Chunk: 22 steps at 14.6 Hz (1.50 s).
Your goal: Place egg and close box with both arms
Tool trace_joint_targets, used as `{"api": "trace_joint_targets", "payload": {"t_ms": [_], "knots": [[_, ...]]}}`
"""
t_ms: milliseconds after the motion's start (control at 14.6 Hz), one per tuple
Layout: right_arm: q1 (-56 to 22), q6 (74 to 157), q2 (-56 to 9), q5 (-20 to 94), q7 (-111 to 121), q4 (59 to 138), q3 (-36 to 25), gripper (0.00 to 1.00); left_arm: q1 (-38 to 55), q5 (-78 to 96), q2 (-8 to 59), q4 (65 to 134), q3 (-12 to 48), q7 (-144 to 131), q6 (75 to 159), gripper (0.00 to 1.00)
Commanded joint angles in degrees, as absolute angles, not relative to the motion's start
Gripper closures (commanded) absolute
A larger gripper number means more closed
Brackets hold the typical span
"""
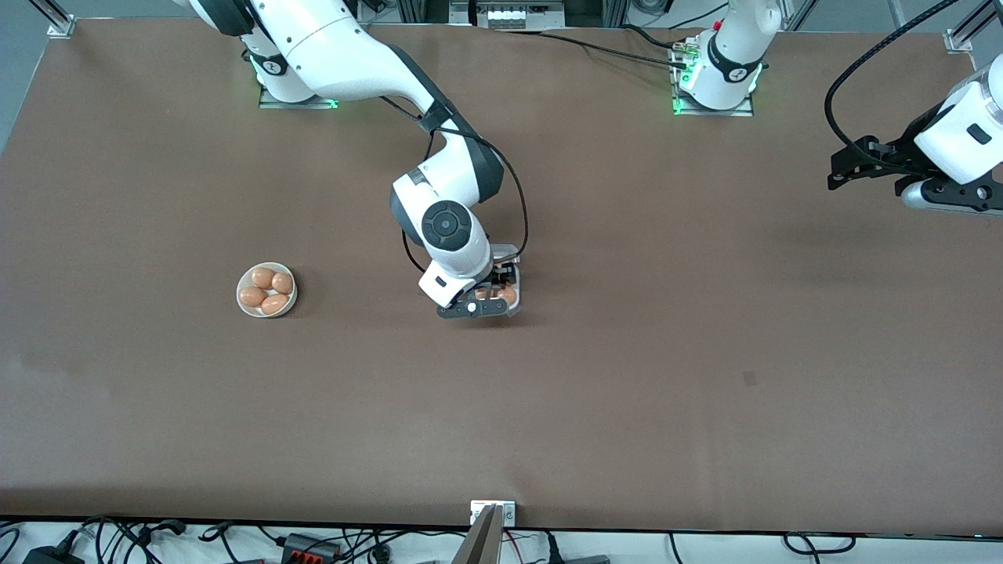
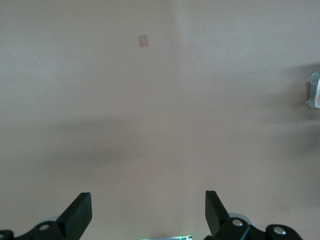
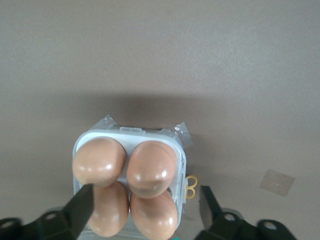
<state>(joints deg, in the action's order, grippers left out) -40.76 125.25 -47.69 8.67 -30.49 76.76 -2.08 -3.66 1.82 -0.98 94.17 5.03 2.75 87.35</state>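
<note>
The box (image 1: 513, 301) sits mid-table, mostly hidden under my right arm's hand. In the right wrist view its white tray (image 3: 80, 142) holds several orange-brown eggs, one in each cell, such as the egg (image 3: 151, 167). No lid covers them there. My right gripper (image 1: 490, 294) hangs just over the box, open, and its fingertips (image 3: 84, 197) flank the eggs in the right wrist view (image 3: 145, 200) without touching any. My left gripper (image 1: 845, 168) waits high over the left arm's end of the table, open and empty (image 2: 148, 202). A clear plastic corner (image 2: 313, 90) shows at the edge of the left wrist view.
A round white bowl (image 1: 240, 294) with several more eggs (image 1: 262, 277) stands toward the right arm's end of the table. A small tape patch (image 1: 750, 378) lies on the brown table. A small yellow ring (image 3: 190, 186) sits at the box's side.
</note>
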Motion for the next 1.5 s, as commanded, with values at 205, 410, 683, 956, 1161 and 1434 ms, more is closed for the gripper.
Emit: {"api": "trace_joint_targets", "payload": {"t_ms": [205, 410, 683, 956, 1161, 1434], "knots": [[-41.04, 124.28, -43.09, 6.87, -30.67, 75.23, -6.14, 0.0, -3.69, 2.29, -0.97, 93.16, 4.92, 2.99, 86.22, 0.0], [-40.61, 119.45, -38.95, 3.17, -30.24, 75.15, -10.44, 0.0, -3.69, 2.29, -0.97, 93.16, 4.92, 2.99, 86.22, 0.0], [-36.49, 112.43, -34.03, 2.99, -29.62, 75.06, -12.74, 0.0, -3.52, 1.85, -0.97, 93.08, 4.92, 3.07, 86.22, 0.0], [-32.0, 104.68, -30.94, 3.16, -23.93, 74.62, -14.06, 0.0, -3.51, 1.84, -0.88, 93.08, 4.92, 3.51, 84.03, 0.0], [-29.28, 102.85, -30.06, 3.43, -19.88, 74.53, -15.81, 0.0, -3.78, 2.29, -0.53, 92.99, 4.92, 3.51, 78.42, 0.0], [-19.98, 101.43, -24.28, 3.78, -9.69, 75.06, -15.73, 0.0, -3.95, 2.37, 2.18, 90.89, 4.83, 3.43, 77.7, 0.0]]}}
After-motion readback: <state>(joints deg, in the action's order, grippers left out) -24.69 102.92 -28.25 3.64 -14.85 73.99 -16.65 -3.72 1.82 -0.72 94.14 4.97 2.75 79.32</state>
